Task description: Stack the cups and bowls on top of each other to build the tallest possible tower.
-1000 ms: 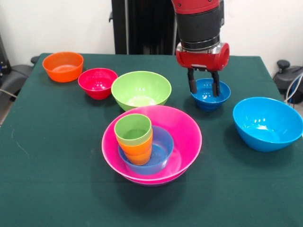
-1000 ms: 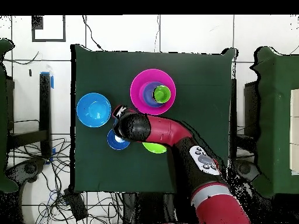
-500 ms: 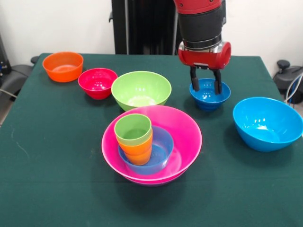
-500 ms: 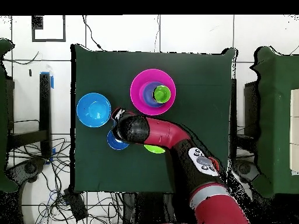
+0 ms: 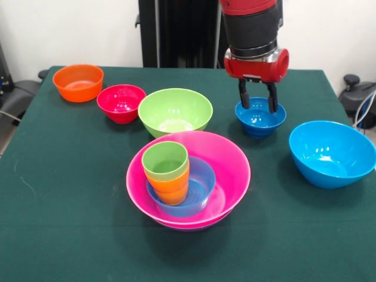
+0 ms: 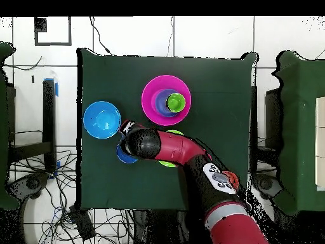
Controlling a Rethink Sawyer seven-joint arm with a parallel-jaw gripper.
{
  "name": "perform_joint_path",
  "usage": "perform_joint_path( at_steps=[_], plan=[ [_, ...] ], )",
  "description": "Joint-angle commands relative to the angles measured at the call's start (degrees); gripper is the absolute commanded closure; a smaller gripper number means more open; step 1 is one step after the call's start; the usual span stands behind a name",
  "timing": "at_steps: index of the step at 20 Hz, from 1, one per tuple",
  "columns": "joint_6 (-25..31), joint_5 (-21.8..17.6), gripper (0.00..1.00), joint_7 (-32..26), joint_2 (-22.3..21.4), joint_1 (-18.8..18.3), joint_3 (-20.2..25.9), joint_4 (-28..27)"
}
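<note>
Here the tower (image 5: 188, 179) stands near the middle of the green surface (image 5: 70, 223) in the front view: a wide pink bowl (image 5: 226, 161) sits on a second bowl of which only a thin rim shows beneath, too little to tell its colour. Inside the pink bowl lies a small light-blue bowl (image 5: 200, 188), and in that, toward 9 o'clock, an orange cup (image 5: 171, 187) with a light green cup (image 5: 165, 158) nested in it, both upright.

From the tower, a lime green bowl (image 5: 175, 111) sits just beside it at 12 o'clock. A small red bowl (image 5: 121, 103) lies at about 10 o'clock, and a small orange bowl (image 5: 77, 82) farther out the same way. A small dark-blue bowl (image 5: 261, 117) stands at about 1 o'clock, and a large sky-blue bowl (image 5: 332, 154) well apart at 3 o'clock.

The gripper (image 5: 257, 104) hangs from the red and black arm (image 5: 252, 29) just in front of the dark-blue bowl, its fingers (image 5: 242, 101) apart and empty, their tips well above the bowl's rim level. In the overhead view the arm covers most of the dark-blue bowl (image 6: 124, 156) and part of the lime green bowl (image 6: 167, 163).
</note>
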Motion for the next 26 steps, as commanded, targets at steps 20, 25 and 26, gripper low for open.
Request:
perform_joint_path(
  at_steps=[20,25,26],
  plan=[
    [-11.6,8.8,0.00,13.5,3.1,5.7,3.6,8.1],
    [-11.9,9.1,0.00,12.6,3.8,6.1,2.7,8.1],
    [-11.6,9.0,0.00,12.1,3.8,6.3,2.0,7.9]
  ],
)
